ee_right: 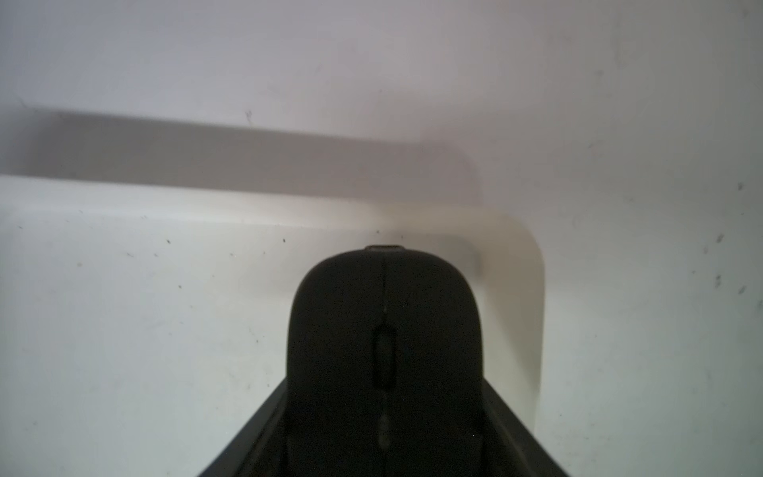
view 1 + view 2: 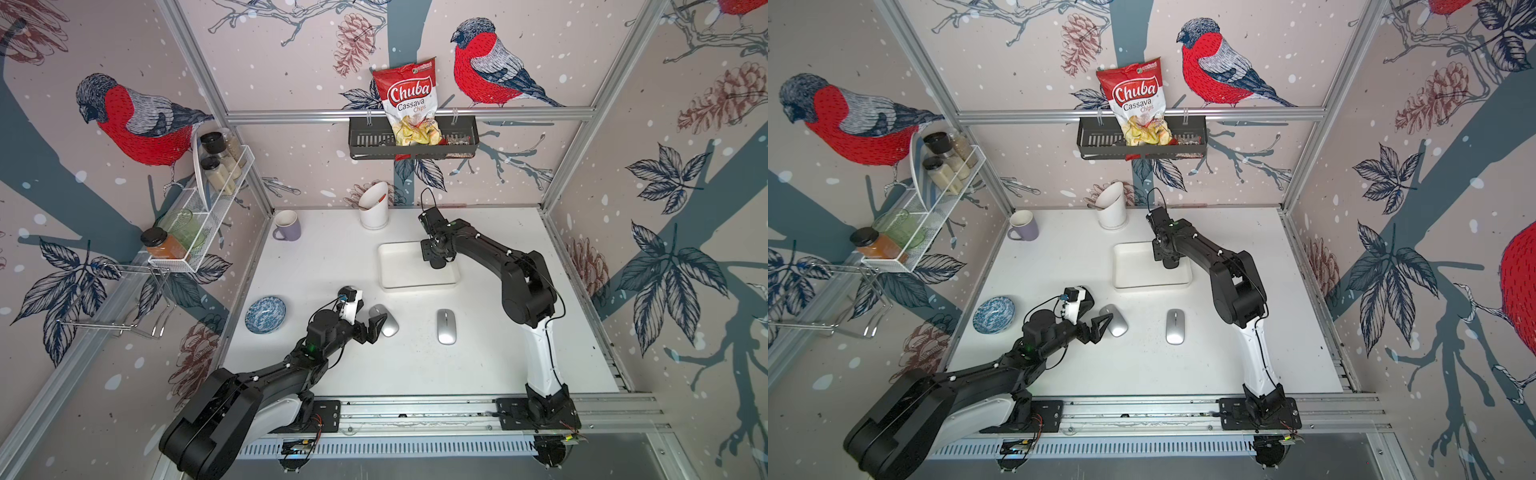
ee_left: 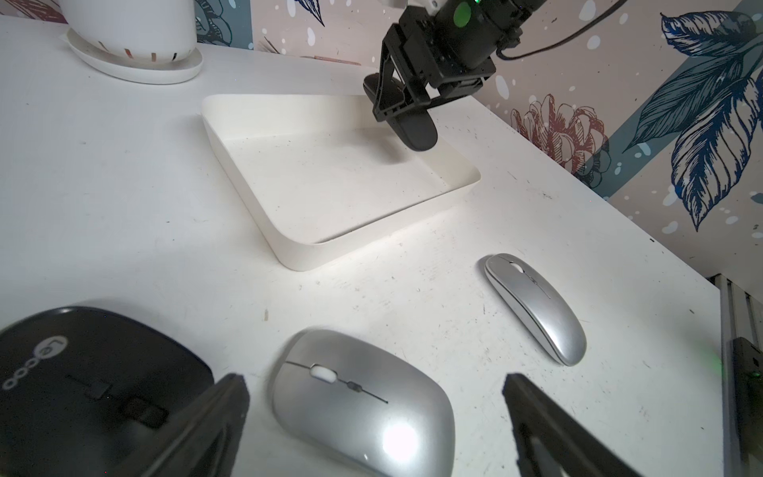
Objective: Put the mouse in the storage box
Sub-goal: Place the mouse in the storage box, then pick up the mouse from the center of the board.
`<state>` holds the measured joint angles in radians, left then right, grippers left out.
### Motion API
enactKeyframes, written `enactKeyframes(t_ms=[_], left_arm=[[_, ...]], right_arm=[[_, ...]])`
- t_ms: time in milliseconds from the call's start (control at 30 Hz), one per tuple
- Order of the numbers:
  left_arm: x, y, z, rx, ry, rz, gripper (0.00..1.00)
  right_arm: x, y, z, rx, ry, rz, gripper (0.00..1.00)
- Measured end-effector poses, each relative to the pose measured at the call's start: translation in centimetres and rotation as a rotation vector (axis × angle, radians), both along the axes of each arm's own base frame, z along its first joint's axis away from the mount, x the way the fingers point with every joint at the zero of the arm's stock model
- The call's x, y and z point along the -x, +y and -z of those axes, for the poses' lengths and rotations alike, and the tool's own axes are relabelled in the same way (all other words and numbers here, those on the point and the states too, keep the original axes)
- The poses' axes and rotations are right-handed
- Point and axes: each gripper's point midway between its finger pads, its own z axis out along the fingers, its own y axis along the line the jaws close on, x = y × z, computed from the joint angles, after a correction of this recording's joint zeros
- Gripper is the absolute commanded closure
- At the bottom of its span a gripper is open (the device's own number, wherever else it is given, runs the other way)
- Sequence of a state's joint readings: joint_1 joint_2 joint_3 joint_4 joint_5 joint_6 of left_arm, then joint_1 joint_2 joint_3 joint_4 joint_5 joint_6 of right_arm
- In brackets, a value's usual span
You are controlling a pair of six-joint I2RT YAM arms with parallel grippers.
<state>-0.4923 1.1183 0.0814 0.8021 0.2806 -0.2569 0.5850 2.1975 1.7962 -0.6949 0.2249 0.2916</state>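
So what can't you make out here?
Second black mouse: cut off by the left wrist view's edge; mostly under the left arm in both top views.
Black mouse in right gripper: right arm mostly covers it in both top views.
Black basket's loose contents: too small in top views.

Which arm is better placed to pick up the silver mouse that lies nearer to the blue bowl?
Left. The left gripper is open, and in its wrist view the silver mouse lies between its jaws. The right gripper is away above the storage box and holds a black mouse.
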Motion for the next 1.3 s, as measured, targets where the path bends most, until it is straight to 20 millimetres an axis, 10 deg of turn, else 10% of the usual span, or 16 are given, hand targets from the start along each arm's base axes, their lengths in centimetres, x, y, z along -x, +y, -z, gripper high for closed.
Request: enactKeyframes(t_ms=[767, 1067, 1300], left_arm=[[0.0, 0.1, -0.7, 0.007, -0.027, -0.010, 0.01], [0.0, 0.1, -0.9, 0.009, -0.034, -0.012, 0.01], [-0.1, 0.6, -1.0, 0.009, -0.048, -0.039, 0.01]], right_arm=[[0.9, -2.4, 2.2, 0.076, -0.031, 0.080, 0.24], [1.2, 0.1, -4.6, 0.013, -0.167, 0.042, 0.13], [7.5, -0.1, -7.5, -0.084, -0.199, -0.012, 0.07]])
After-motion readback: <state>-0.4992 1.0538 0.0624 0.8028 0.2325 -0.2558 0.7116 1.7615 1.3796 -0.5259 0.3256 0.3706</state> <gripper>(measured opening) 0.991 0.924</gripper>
